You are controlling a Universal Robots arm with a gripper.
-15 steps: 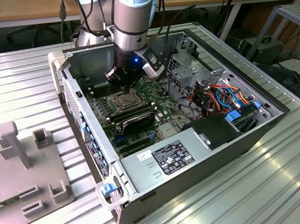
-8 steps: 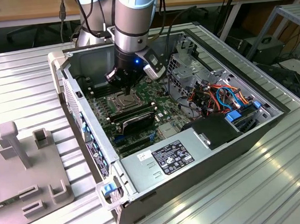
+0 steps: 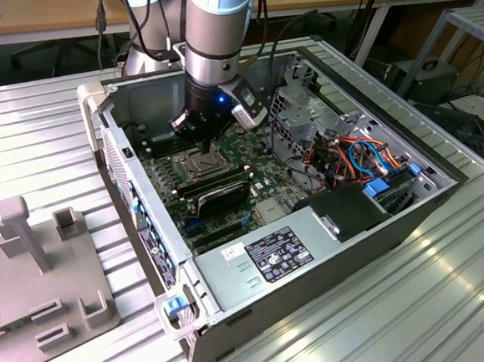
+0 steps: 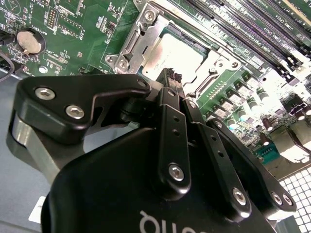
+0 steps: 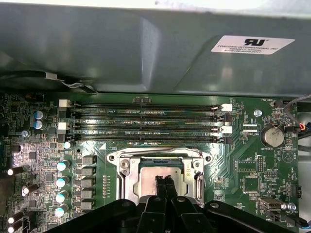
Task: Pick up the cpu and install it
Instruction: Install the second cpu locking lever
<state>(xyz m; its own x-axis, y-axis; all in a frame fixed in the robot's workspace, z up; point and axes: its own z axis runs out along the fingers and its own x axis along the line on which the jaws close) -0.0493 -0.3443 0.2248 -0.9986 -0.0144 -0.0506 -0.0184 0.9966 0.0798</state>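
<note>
Jaws closed together, empty, tips directly above cpu [image 5: 154, 175] seated in socket frame [image 5: 127, 171] on motherboard [image 5: 252, 167]; contact with cpu indeterminable.

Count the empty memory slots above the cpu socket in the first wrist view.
4 empty memory slots, stacked as parallel rows between the case wall and the cpu socket; more may lie hidden behind the gripper.

silver-grey cpu [image 5: 156, 177], green motherboard [image 5: 252, 160], black end effector [image 4: 171, 77]

Your fingers [image 5: 164, 187] cover the middle of the cpu [image 5: 148, 180] in its socket frame [image 5: 124, 171] — contact there you cannot judge.
</note>
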